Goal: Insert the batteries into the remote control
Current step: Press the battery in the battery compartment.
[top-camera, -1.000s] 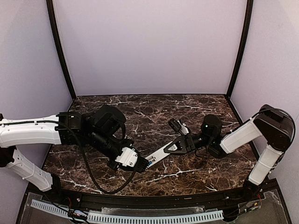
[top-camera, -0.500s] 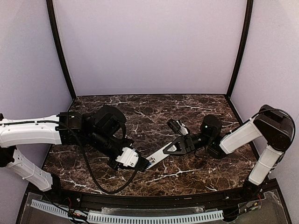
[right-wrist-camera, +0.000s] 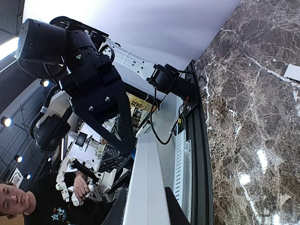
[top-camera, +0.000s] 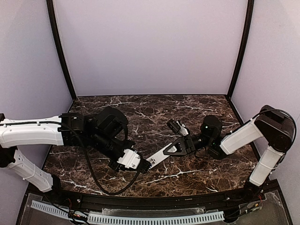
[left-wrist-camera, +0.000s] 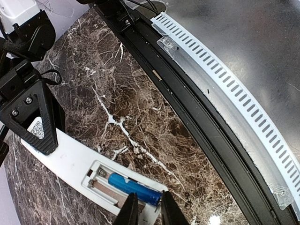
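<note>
Right hand (top-camera: 182, 146) clamps the remote (left-wrist-camera: 75, 161) by one end, left hand (left-wrist-camera: 146, 212) pinches the blue cell (left-wrist-camera: 133, 186) into its bay (left-wrist-camera: 101, 180) — seating step, I'd say — next, press it flat

My pincer (right-wrist-camera: 145, 207) sits at the bottom edge, its two dark fingers (right-wrist-camera: 120, 208) clamped on either side of a white remote (right-wrist-camera: 146, 185). The remote runs straight away from me as a narrow bar. At its far end the left pincer (right-wrist-camera: 127, 149), black and wedge-shaped, comes down from the upper left and meets the remote's tip, where a small blue battery (right-wrist-camera: 133, 153) shows. To the right is a dark marble counter (right-wrist-camera: 243, 117) with white veins. A small white piece (right-wrist-camera: 293, 72) lies at its far right edge.
</note>
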Robot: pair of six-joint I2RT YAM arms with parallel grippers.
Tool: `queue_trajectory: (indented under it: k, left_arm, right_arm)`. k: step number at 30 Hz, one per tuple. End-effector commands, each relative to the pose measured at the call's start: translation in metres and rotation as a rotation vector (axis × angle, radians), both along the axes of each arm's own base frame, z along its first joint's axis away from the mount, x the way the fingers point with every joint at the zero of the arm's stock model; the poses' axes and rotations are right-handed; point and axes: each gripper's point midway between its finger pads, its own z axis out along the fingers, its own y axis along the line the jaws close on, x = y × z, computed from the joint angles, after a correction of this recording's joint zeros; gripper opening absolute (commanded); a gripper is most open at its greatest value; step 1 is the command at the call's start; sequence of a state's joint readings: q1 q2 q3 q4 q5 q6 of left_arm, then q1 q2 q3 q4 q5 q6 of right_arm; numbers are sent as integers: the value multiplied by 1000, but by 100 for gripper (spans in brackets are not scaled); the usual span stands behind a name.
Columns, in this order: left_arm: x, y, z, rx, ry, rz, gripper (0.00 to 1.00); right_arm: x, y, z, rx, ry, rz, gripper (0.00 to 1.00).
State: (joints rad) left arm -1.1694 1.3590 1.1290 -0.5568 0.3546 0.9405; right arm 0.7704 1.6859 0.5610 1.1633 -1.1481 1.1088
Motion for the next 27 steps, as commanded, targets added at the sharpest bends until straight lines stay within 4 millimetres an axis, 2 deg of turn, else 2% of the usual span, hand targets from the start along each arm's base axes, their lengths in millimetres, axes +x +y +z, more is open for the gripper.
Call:
queue_trajectory:
  k: [1, 16, 27]
  left_arm:
    - [-3, 3, -4, 32, 5, -12, 17]
    - [7, -3, -12, 70, 1, 47, 14]
    - [9, -7, -26, 127, 24, 80, 12]
  right_arm:
    - [-2, 4, 9, 38, -39, 19, 0]
    - [0, 5, 10, 33, -34, 9, 0]
    - [-1, 6, 15, 44, -44, 10, 0]
